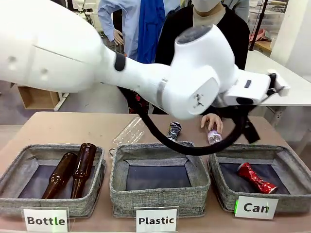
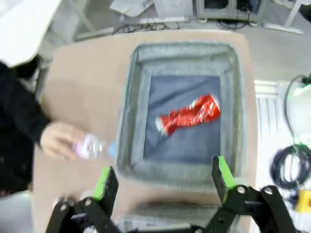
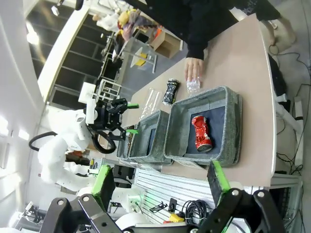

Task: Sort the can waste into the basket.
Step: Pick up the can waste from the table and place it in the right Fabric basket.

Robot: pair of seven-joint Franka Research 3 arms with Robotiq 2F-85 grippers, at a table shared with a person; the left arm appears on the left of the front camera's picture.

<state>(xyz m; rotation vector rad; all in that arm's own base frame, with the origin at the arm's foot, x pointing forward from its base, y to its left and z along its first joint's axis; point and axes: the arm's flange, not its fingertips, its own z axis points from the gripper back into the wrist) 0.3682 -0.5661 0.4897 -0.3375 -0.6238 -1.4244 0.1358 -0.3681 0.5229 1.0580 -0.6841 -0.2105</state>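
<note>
My left jaws hang above the basket, spread wide, with nothing between their green pads. Looking down along them, I see the red can lying on its side on the basket's dark floor, slantwise and clear of the walls. The basket sits at the near right corner of the table, and a white card reading "Can" stands at its front wall. My left arm reaches in from the left, across the middle, to get there.

The black can is on the table behind the middle bin, toward the far edge and well apart from the basket. It lies on its side, pointing toward the far edge. Just right of it, a person's hand comes over the far edge and holds a small clear bottle close behind the basket's far left corner.

My right jaws are also apart and hold nothing, their pads raised high off the table's right edge, looking back across it.

The middle bin carries a card reading "Plastic". At the near left corner stands the bin marked "Bottle", with two brown bottles lying side by side inside. A flattened clear bottle lies on the table behind the gap between those two bins.
</note>
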